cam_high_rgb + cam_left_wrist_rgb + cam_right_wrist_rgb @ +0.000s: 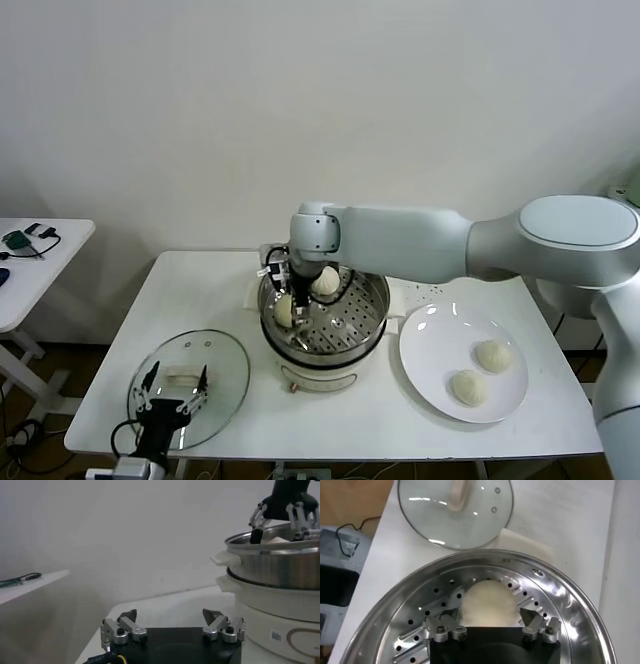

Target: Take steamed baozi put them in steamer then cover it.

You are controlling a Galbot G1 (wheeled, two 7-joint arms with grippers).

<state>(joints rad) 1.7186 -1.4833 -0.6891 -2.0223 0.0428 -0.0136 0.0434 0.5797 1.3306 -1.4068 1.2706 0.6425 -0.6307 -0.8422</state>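
Note:
The steel steamer [372, 300] on its white pot base stands mid-table and holds two steamed baozi [326, 281] [284, 309]. My right gripper [297, 312] reaches down into the basket. In the right wrist view it [490, 615] is open, and one baozi [487, 602] lies on the perforated floor between the spread fingers, with a gap on each side. Two more baozi [493, 355] [468, 387] rest on the white plate [430, 340]. The glass cover [225, 375] lies flat at the front left. My left gripper [172, 388] hovers open over it, empty [172, 617].
The white plate sits right of the steamer, close to its rim. The cover lies near the table's front-left edge. A small side table [40, 260] with cables stands off to the left. A wall is behind the table.

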